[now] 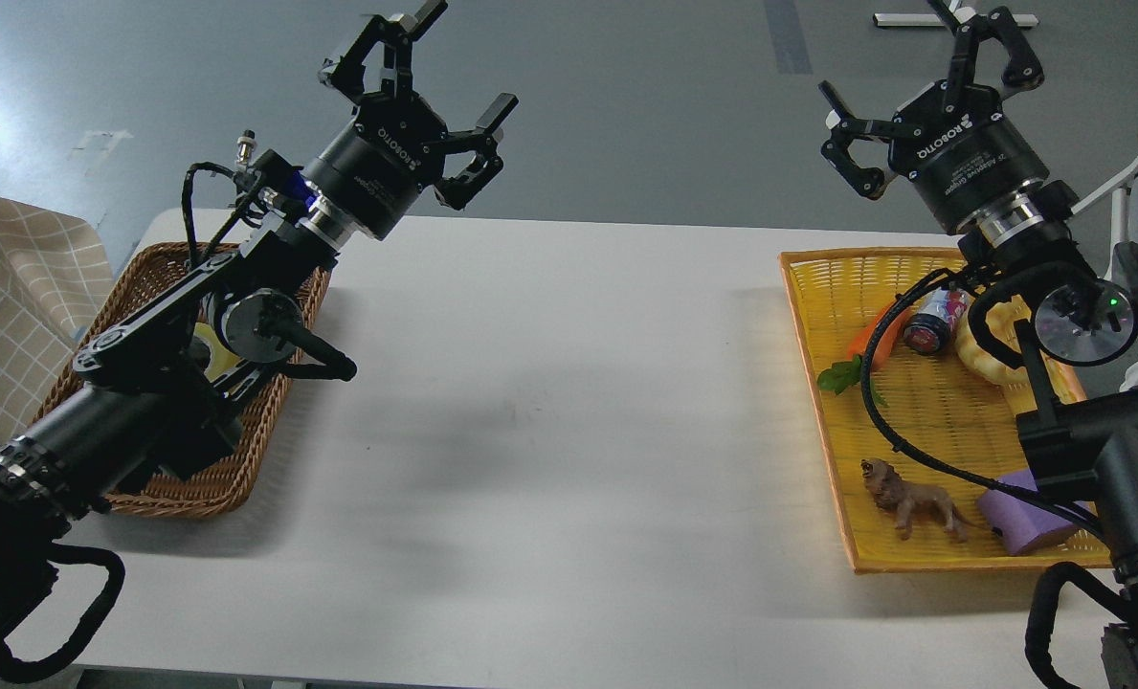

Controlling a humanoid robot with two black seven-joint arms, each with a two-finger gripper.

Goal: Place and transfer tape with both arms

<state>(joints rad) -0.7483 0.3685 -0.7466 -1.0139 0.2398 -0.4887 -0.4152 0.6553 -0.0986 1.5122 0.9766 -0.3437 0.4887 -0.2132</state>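
The yellow tape [208,344] lies in the brown wicker basket [162,263] at the left. It is almost wholly hidden behind my left arm, and only a yellow sliver shows. My left gripper [435,96] is open and empty, raised above the table's far edge, up and to the right of the basket. My right gripper [913,77] is open and empty, raised beyond the far edge of the yellow tray [923,421] at the right.
The yellow tray holds a toy carrot [865,346], a small can [932,321], a yellowish bread toy [985,356], a brown lion figure [913,502] and a purple block [1018,507]. A checked cloth [4,306] hangs at the far left. White table [549,431] between basket and tray.
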